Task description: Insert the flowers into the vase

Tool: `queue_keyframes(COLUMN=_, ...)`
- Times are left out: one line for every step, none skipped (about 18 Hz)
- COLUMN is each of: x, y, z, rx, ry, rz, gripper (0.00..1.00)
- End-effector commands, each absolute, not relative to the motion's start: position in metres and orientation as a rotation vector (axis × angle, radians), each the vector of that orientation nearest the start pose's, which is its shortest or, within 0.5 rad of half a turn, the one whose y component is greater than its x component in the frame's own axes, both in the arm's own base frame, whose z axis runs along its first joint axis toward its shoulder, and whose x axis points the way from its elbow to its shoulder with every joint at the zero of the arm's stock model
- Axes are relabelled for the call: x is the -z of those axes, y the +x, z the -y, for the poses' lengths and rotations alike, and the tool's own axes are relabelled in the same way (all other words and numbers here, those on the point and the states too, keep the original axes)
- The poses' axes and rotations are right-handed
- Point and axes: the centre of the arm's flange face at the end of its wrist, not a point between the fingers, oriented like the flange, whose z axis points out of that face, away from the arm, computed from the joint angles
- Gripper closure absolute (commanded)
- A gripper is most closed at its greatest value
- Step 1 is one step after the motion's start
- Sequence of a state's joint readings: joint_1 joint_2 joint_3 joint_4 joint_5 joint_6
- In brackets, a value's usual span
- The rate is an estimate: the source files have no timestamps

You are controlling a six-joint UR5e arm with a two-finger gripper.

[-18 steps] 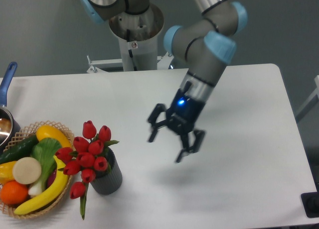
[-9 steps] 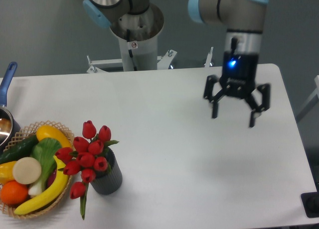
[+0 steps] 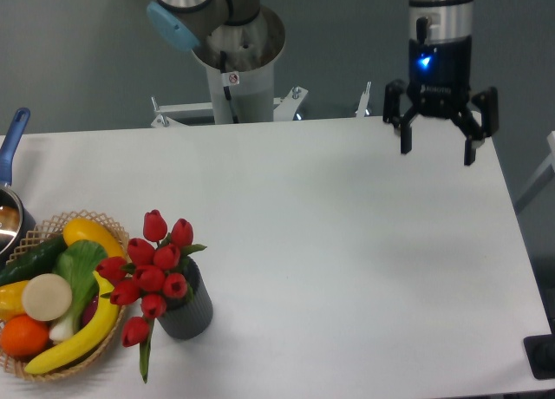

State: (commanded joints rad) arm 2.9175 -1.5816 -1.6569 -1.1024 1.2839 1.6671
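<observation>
the flowers (image 3: 150, 273) already stand in the vase (image 3: 188, 309) at about 7 o'clock on the table (image 3: 347, 269). the red tulip buds fan out above the thick rim and lean toward 9 o'clock, and one bud with a long leaf droops down the vase's left side toward the table edge. the ribbed dark grey vase is upright, just beside the wicker basket (image 3: 35, 234), which holds a banana, an orange, a cucumber and other produce. a pot with a blue handle (image 3: 12, 140) shows at the 9 o'clock edge.

we judge the insertion done: the stems are down inside the cup and nothing grips them. what is in hand looks like the retreat, so the next move calls for little more than parking the arm clear, unless we want the drooping bud tidied, which would mean a careful return across the table without nudging the vase.

the gripper (image 3: 440, 135) hangs at about 2 o'clock, over the far edge, well apart from the vase, its fingers spread wide and empty, pointing down.

compared with a second ago, the gripper has travelled from mid-table, where it was tilted, to the far right and higher; half a second ago it was midway along that path. the bunch, vase and basket have not shifted.
</observation>
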Motion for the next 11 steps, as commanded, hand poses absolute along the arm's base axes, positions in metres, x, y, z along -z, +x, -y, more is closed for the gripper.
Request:
queue_keyframes(x=-0.501, y=-0.476, z=-0.264, rx=-0.458, ry=-2.756, rz=-0.57, gripper=0.0)
queue_keyframes(x=-0.504, y=-0.481, z=-0.253, rx=-0.431, ry=-2.76, rz=-0.645, gripper=0.0)
queue_keyframes(x=-0.507, y=-0.485, z=-0.242, rx=-0.412, ry=-2.759, rz=-0.715, gripper=0.0)
queue_keyframes(x=-0.507, y=-0.486, z=-0.234, rx=-0.402, ry=-2.756, rz=-0.768, gripper=0.0)
queue_keyframes(x=-0.508, y=-0.486, z=-0.23, rx=-0.403, ry=-2.751, rz=-0.802, gripper=0.0)
queue_keyframes(x=-0.506, y=-0.485, z=-0.228, rx=-0.4, ry=-2.749, rz=-0.819, gripper=0.0)
queue_keyframes(x=-0.506, y=-0.485, z=-0.223, rx=-0.403, ry=-2.752, rz=-0.813, gripper=0.0)
queue_keyframes(x=-0.506, y=-0.485, z=-0.223, rx=-0.403, ry=-2.752, rz=-0.813, gripper=0.0)
queue_keyframes(x=-0.506, y=-0.486, z=-0.222, rx=-0.406, ry=-2.751, rz=-0.811, gripper=0.0)
queue_keyframes(x=-0.505, y=-0.485, z=-0.222, rx=-0.403, ry=-2.751, rz=-0.811, gripper=0.0)
queue_keyframes(x=-0.506, y=-0.485, z=-0.222, rx=-0.403, ry=-2.751, rz=-0.811, gripper=0.0)
